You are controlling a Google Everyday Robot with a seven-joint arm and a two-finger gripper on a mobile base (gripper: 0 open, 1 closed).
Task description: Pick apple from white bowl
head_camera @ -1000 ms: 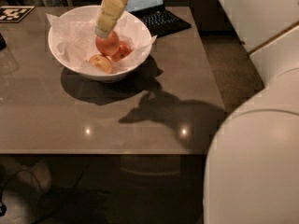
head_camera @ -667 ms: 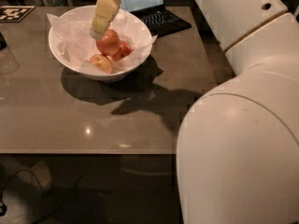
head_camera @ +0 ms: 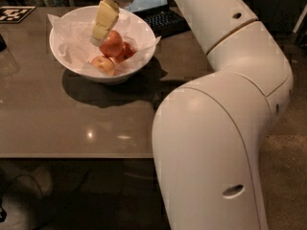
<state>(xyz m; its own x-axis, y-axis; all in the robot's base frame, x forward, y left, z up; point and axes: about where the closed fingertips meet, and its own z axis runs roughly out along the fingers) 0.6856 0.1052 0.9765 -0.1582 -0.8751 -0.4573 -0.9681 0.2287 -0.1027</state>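
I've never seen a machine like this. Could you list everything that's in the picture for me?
bowl: one, white, far left part of the table.
tissue: one sheet, white, lining the bowl.
apple: one, orange-red, largest, in the bowl.
red apple: one, deep red, small, right of the big one.
yellow apple: one, yellow-orange, small, front of the bowl.
table: one, grey-brown, glossy.
keyboard: one, black, behind the bowl.
tag: one, black-and-white, table's far left corner.
arm: one, white, fills the right side.
gripper: one, pale yellow, above the bowl.
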